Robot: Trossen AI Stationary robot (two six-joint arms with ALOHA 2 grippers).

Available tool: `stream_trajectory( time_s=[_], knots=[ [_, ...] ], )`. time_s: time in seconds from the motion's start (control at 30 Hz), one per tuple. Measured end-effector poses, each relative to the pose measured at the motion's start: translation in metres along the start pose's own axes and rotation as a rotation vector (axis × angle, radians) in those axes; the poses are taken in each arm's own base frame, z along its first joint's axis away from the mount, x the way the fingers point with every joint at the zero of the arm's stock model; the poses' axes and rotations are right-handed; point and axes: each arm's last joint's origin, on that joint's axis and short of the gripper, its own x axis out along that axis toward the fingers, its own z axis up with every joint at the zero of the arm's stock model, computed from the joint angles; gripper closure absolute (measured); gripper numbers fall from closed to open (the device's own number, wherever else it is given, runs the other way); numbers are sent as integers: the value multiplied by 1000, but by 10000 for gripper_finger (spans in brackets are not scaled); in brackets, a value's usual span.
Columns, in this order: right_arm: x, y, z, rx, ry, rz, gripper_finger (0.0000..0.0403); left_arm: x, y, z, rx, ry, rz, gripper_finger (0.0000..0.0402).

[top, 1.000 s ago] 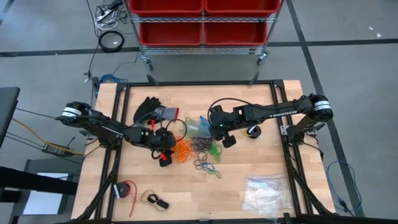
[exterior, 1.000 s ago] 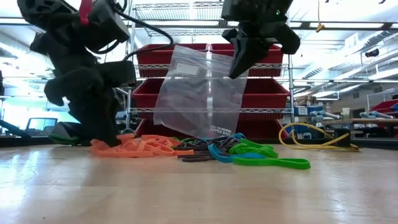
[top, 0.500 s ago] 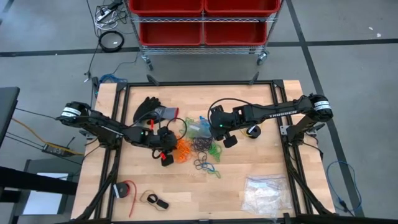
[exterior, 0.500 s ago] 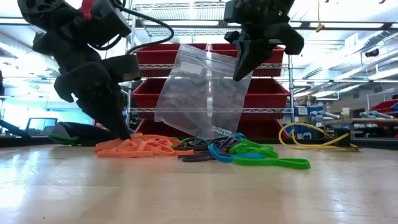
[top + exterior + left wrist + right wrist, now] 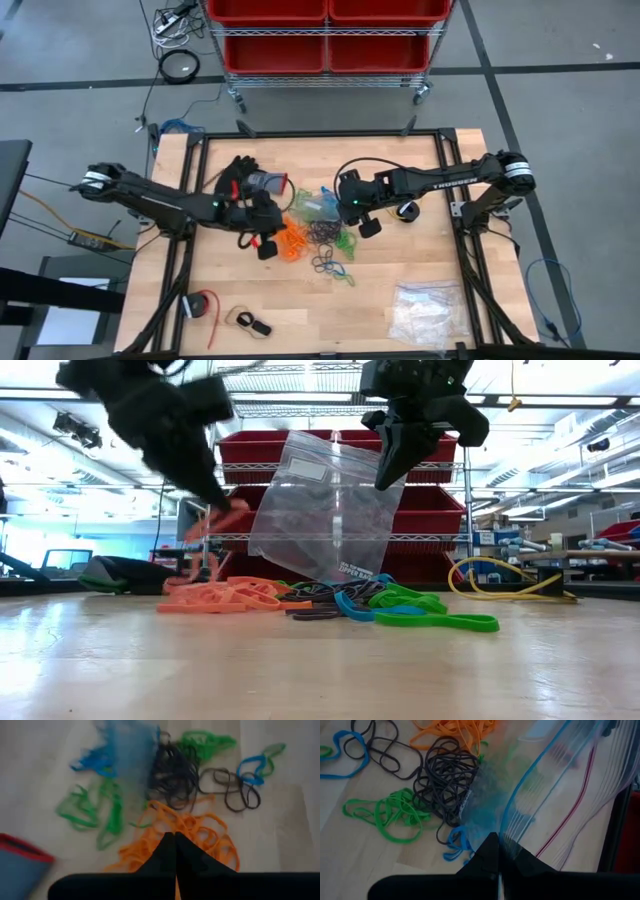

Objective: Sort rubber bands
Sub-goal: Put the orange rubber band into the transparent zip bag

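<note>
High view, looking straight down: the rubber bands [image 5: 318,238] lie in a loose heap at the middle of the wooden table [image 5: 420,330], orange ones toward the left arm, black, green and blue ones toward the right. The left gripper [image 5: 266,243] sits at the orange edge of the heap, fingers closed. The low view shows it lifted above the table with an orange band [image 5: 222,520] pinched between the fingertips and dangling. The right gripper [image 5: 335,207] holds up a clear zip bag [image 5: 325,510] by its top edge, jaws clamped on the plastic; the bag hangs just behind the heap. From the left gripper, the bag lies close by, across the pile toward the right arm. A black glove [image 5: 238,175] lies just behind the left gripper, a yellow cable [image 5: 500,582] sits well off to the side, and neither blocks the way. Whether the bag's mouth hangs open is unclear.
</note>
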Motion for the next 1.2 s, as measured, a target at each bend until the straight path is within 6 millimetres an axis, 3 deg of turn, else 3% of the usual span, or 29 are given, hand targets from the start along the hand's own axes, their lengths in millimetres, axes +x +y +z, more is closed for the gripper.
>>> stream_trajectory(
  time_s=[0.3, 0.53, 0.77, 1.07, 1.2],
  knots=[
    [0, -1, 3, 7, -39, 4, 403, -47, 8, 29, 20, -215, 22, 401],
    [-1, -1, 11, -35, -120, 5, 403, -59, 11, 59, 56, -487, 24, 401],
    [-1, -1, 11, -41, -127, 4, 403, -57, 26, 83, 62, -703, -6, 401],
    [-1, -2, 12, -40, -133, -7, 403, -8, 36, 92, 41, -720, -193, 401],
    [-1, -2, 12, -40, -132, -7, 403, 6, 37, 89, 32, -686, -198, 401]
  ],
)
